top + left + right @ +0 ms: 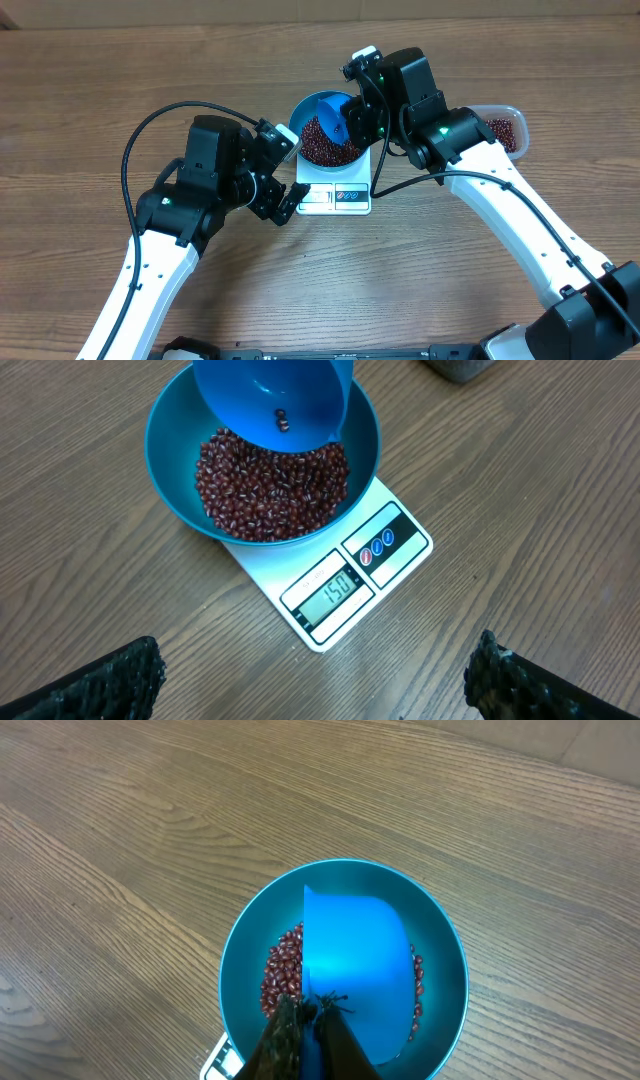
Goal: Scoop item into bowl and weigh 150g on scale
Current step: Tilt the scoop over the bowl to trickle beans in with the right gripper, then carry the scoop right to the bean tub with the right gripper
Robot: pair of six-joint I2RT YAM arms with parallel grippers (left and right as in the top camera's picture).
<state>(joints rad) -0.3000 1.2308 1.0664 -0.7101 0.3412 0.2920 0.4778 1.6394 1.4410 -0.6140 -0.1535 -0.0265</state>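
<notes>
Overhead: scale (pixel 335 197) sits mid-table (pixel 100 80), display edge toward the robot. Teal bowl (pixel 297 125) is on the scale's platform, overhanging its far edge, with a heap of beans (pixel 322 148) inside. Blue scoop (pixel 333 112) is tilted over the bowl, above the far part of the scale. Right gripper (pixel 357 108) is at the scale's far right side, clamped on the scoop. Left gripper (pixel 289 172) is just left of the scale, jaws spread wide, holding nothing. Clear tub (pixel 506 127) with more beans sits well right of the scale, partly behind the right arm. Left wrist: bowl (pixel 165 460) rests on the scale (pixel 400 565), beans (pixel 270 485) piled inside. Scoop (pixel 270 390) hangs over the bowl's far rim, mouth down, two beans left on its inner wall. Scale display reads 150. Left gripper (pixel 315 695) is on the display side of the scale, its fingers (pixel 110 680) far apart at the bottom corners, empty. Right wrist: looking down into the bowl (pixel 240 950); the scoop (pixel 355 960) covers most of the beans (pixel 283 970). Right gripper (pixel 312 1018) has its fingers pressed together, pinching the scoop's near end. A corner of the scale (pixel 222 1062) peeks out below the bowl.
</notes>
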